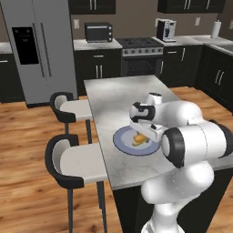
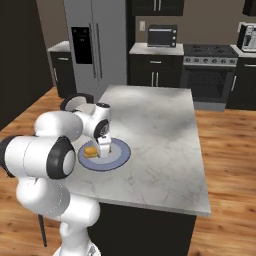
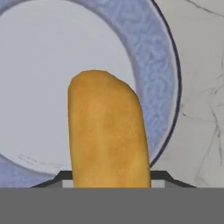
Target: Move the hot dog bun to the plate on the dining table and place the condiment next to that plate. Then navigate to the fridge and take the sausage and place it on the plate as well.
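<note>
Hand view puts the hot dog bun (image 3: 107, 133) right in front of you: it rises from the bottom edge, between the two dark fingertips (image 3: 162, 176) of the tool, and reaches over the pale centre of the plate (image 3: 162, 65). You see the tips pressed close on both sides of the bun, so the tool is closed on it and gripping it. The plate's darker blue rim curves around the bun's right side, and beyond the rim lies veined marble.

From the left base view, you find the tool (image 1: 142, 134) pointing down over the plate (image 1: 122, 142), with the yellow-tan bun (image 1: 139, 139) at its lower end, low over the plate's middle; whether the bun touches the plate you cannot tell. The plate sits on the dining table (image 1: 118, 95) near its front left edge. Two stools (image 1: 73, 159) with black frames stand just beside that edge.

From the right base view, you see the same: the tool (image 2: 102, 148) down over the plate (image 2: 117, 156), the bun (image 2: 90, 151) just to its left side, above the plate's left half, on the table (image 2: 160, 130).

Farther back, across the wooden floor, the fridge (image 1: 38, 45) stands closed against the far wall, with a black panel in one door. To its right you see a toaster oven (image 1: 98, 32) on the wall counter and then the stove (image 1: 141, 54).
</note>
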